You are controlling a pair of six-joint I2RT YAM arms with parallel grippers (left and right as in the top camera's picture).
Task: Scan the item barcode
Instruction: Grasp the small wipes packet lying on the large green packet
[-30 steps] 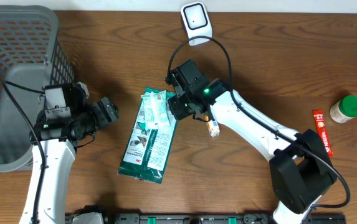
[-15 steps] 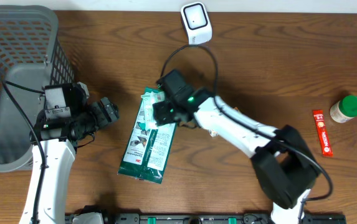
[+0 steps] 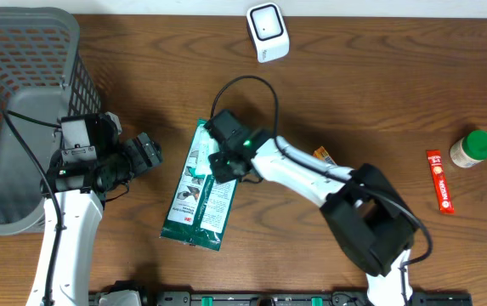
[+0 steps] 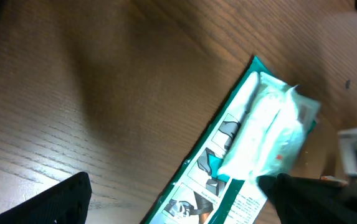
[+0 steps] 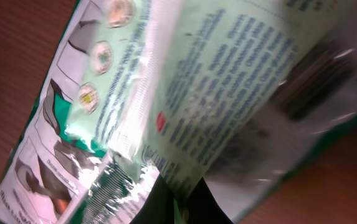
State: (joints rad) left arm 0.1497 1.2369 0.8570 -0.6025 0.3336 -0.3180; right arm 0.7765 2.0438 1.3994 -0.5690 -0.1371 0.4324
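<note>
The bench carries a grey basket at its left. A green packet lies mid-bench. The right tool is pinched closed on a small sachet lying on the packet. The left tool gapes wide just left of the packet. The scanner stands well apart at the far edge.

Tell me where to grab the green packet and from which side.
Pinch the green packet at its upper short end, nearest the scanner, coming from above. It lies flat on the table, so probably that end is easiest to pinch; the right claw is shut on the small sachet lying on top.
</note>
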